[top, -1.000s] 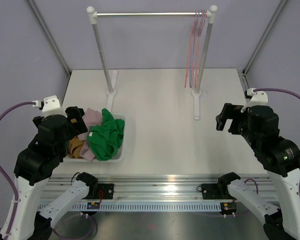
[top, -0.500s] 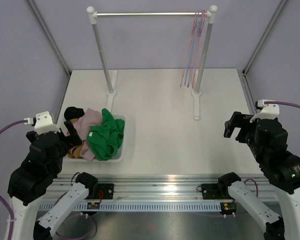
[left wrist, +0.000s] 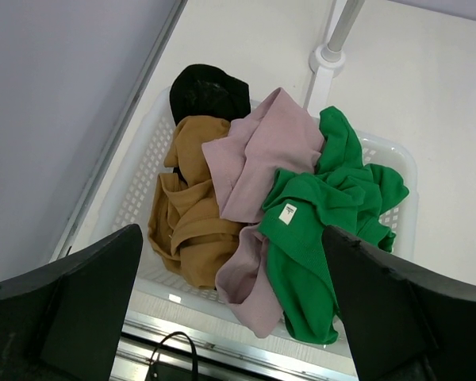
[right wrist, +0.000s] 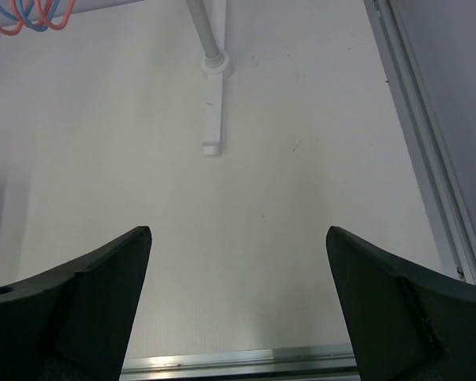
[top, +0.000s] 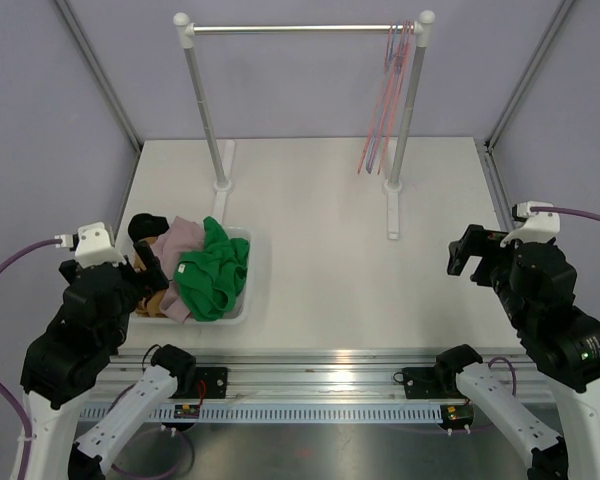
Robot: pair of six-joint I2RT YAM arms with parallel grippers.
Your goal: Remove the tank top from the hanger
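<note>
Several empty pink and blue wire hangers (top: 385, 95) hang at the right end of the rail (top: 290, 29); their bottoms show in the right wrist view (right wrist: 30, 16). No garment is on them. A green garment (top: 215, 270) lies on top of a pile in the white basket (top: 250, 262), with its white label up in the left wrist view (left wrist: 333, 214). My left gripper (top: 145, 262) is open and empty above the basket's near side (left wrist: 234, 309). My right gripper (top: 467, 252) is open and empty over bare table (right wrist: 238, 302).
The basket (left wrist: 397, 155) also holds a pink garment (left wrist: 262, 155), a tan one (left wrist: 186, 214) and a black one (left wrist: 210, 91). The rack's posts (top: 205, 110) (top: 405, 110) stand on the far half of the table; the right post's foot (right wrist: 213, 103) lies ahead of my right gripper.
Both arms have drawn back toward the near edge, with both grippers still open. The hangers have swung a little on the rail.
</note>
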